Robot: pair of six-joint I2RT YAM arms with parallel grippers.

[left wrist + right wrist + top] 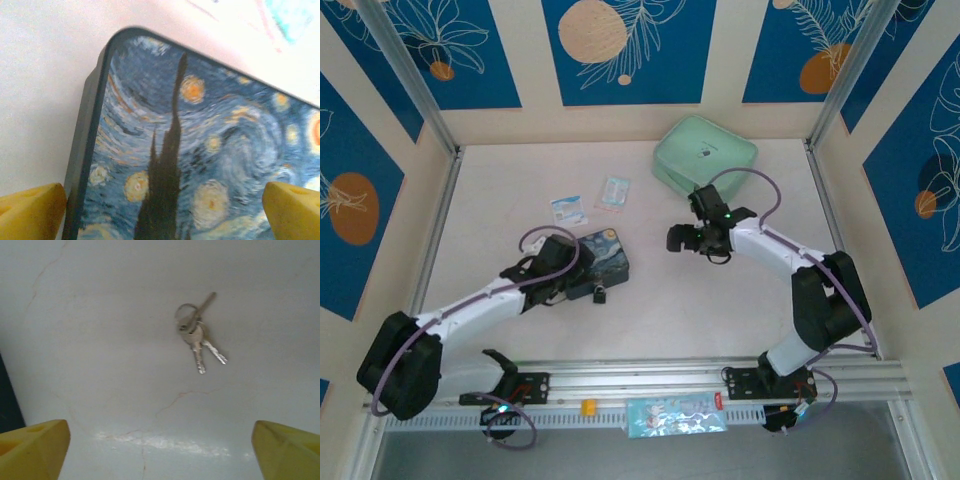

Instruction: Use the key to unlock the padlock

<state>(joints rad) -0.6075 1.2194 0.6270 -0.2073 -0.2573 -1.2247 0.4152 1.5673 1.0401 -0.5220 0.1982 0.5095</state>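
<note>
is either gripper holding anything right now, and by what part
Nothing is held. The right gripper is open above the key lying on the table; the left gripper is open over the tin box.

This is a robotics lab cell, built as a staged test booth. A pale table (650, 320) is boxed in by cream walls bearing blue panels (630, 45) printed with white leaves and orange discs. Bare aluminium posts (408, 80) run up the upper left and upper right corners of the top view. Along the bottom edge an aluminium rail (650, 375) carries two white robot arms, the left arm (470, 300) and the right arm (785, 255), with purple cables (545, 235) looping off them. The wrist views show the table's surface cracked and scuffed.
</note>
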